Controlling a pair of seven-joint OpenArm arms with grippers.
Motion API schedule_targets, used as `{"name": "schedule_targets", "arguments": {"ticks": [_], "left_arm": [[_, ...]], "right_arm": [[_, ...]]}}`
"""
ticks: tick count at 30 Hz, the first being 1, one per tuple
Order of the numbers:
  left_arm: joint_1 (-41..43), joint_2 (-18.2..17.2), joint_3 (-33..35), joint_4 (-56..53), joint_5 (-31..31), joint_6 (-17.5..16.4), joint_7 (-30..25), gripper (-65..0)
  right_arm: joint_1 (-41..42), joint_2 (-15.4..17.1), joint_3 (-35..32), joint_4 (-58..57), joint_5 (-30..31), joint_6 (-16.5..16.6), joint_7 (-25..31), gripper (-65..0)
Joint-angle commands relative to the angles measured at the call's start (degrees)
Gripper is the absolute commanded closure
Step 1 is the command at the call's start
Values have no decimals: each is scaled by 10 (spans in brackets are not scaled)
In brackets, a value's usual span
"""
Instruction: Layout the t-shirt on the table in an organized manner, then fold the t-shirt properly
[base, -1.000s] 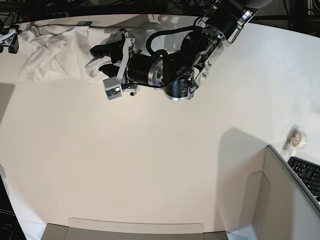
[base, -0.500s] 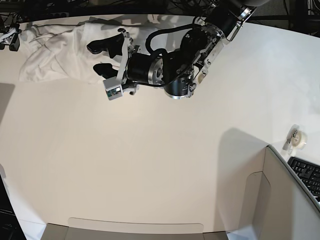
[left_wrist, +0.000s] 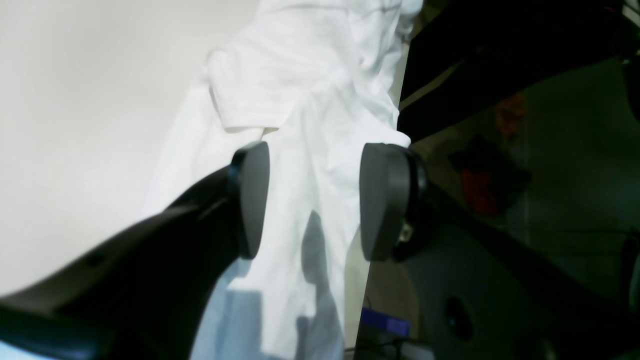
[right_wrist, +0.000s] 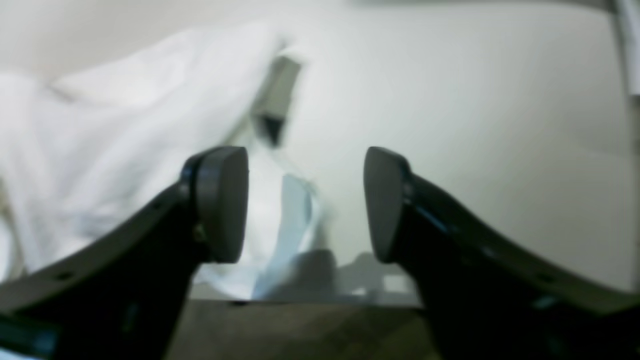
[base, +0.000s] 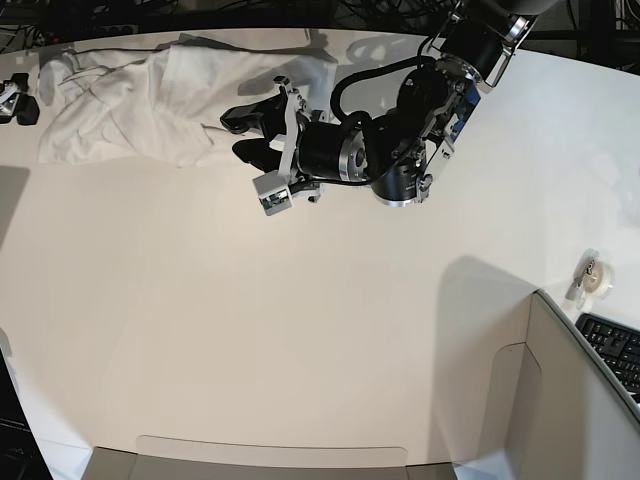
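My left end effector (base: 240, 134) is hanging with its two pads spread wide, gripping nothing, beside one crumpled t-shirt (base: 130, 95) bunched at the tabletop's (base: 300, 330) far edge. My right end effector (right_wrist: 305, 205) is gaping too, empty, near that shirt's other end.

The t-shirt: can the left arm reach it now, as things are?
Probably yes. The left gripper is open beside the t-shirt on the table, and in the wrist view only cloth shows between its fingers; nothing blocks it.
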Motion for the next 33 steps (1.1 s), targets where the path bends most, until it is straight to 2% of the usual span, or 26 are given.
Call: {"name": "schedule_targets", "arguments": {"ticks": [1,4,10,14,19,22,28,33], "left_arm": [[-10,-4,-2,9,-12,-3,-10,-267],[-10,-6,-2,8,-11,-3,-10,-267],[-11,-5,-2,8,-11,-3,-10,-267],[-11,-6,-2,8,-11,-2,-10,-267],[-11,-6,-2,7,-11,-2,-11,-267],[-11,-6,-2,4,-11,-2,-11,-267],[-11,-1,-3,-36,-11,-2,-11,-265],[-11,-3,-2,-40,-11,-2,-28,-265]], "right_arm": [[3,14,-1,10,28,-1,9,-416],[11,10,-19,10,76,-1,9,-486],[24,-3,-29,4,82,-1,2,-495],[24,-2,-29,-49,49,-1,-1,-495],[60,-1,-26,-172,-55,-1,-1,-495],[86,-1,-27,-213,-89,-1,-1,-495],[112,-6,-31,-216,-91,-1,-1,-495],[112,-15,-73,-216,-70,-1,-1,-495]]}}
